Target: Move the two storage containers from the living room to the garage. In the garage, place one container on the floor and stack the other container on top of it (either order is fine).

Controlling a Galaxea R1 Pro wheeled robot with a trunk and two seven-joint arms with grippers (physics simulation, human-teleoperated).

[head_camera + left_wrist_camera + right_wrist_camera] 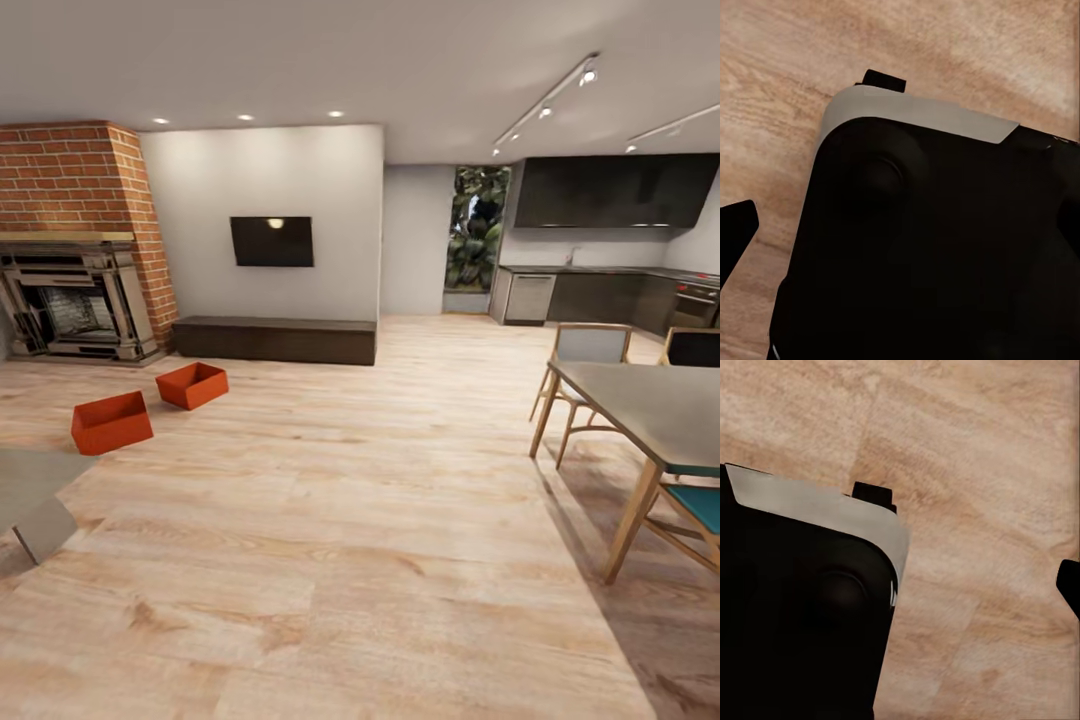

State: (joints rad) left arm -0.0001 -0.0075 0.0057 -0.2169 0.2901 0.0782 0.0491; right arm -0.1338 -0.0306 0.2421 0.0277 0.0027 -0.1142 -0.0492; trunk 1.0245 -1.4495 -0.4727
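Two orange-red storage containers stand on the light wood-plank floor of the living room, far off to my left in the head view. The nearer container and the farther container sit apart, both upright and open-topped, in front of the brick fireplace. In the left wrist view my left gripper hangs over my own black base, with one dark finger at the picture's edge. One finger of my right gripper likewise sits at the edge of the right wrist view. Both stand open and hold nothing.
A grey low table corner juts in at the near left. A dining table with wooden chairs stands at the right. A dark low bench runs under the wall TV. A kitchen lies at the back right.
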